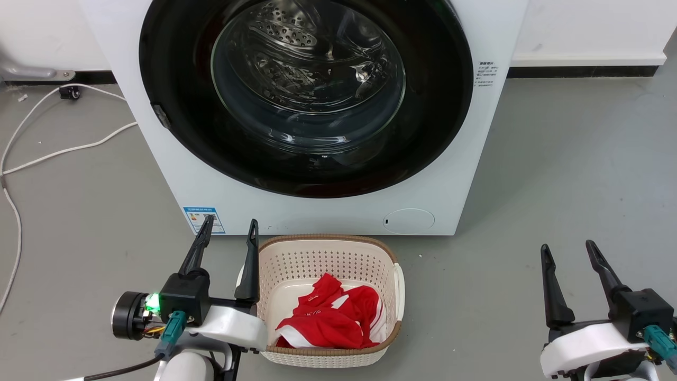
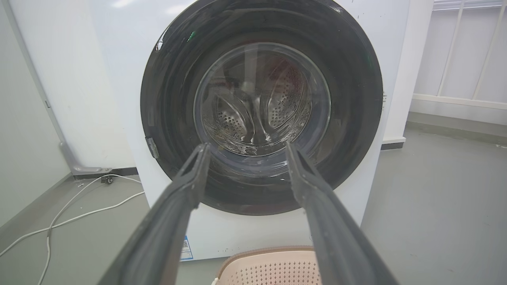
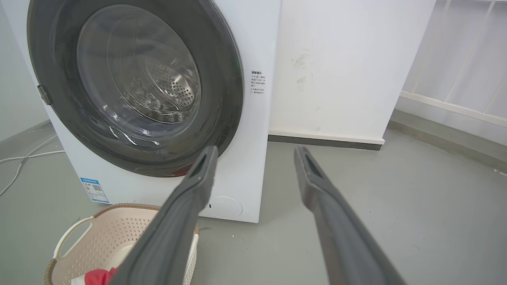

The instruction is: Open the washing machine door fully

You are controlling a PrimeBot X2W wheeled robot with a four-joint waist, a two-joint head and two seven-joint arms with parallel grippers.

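The white washing machine [image 1: 222,180] [image 2: 119,79] [image 3: 253,118] stands ahead. Its washing machine door [image 1: 174,79] [image 2: 356,99] [image 3: 222,79], a glossy black ring around clear glass, lies flat against the front, closed; the steel drum shows through the glass. A small latch tab sits on the door's left rim. My left gripper [image 1: 228,223] [image 2: 245,148] is open low in front of the machine, left of the basket, touching nothing. My right gripper [image 1: 566,247] [image 3: 255,152] is open over bare floor to the machine's right, well apart from the door.
A cream perforated laundry basket [image 1: 296,254] [image 2: 269,257] [image 3: 103,229] holding red and white clothing [image 1: 333,317] stands on the floor right in front of the machine. White cables [image 1: 31,159] lie on the grey floor to the left. A wall runs behind.
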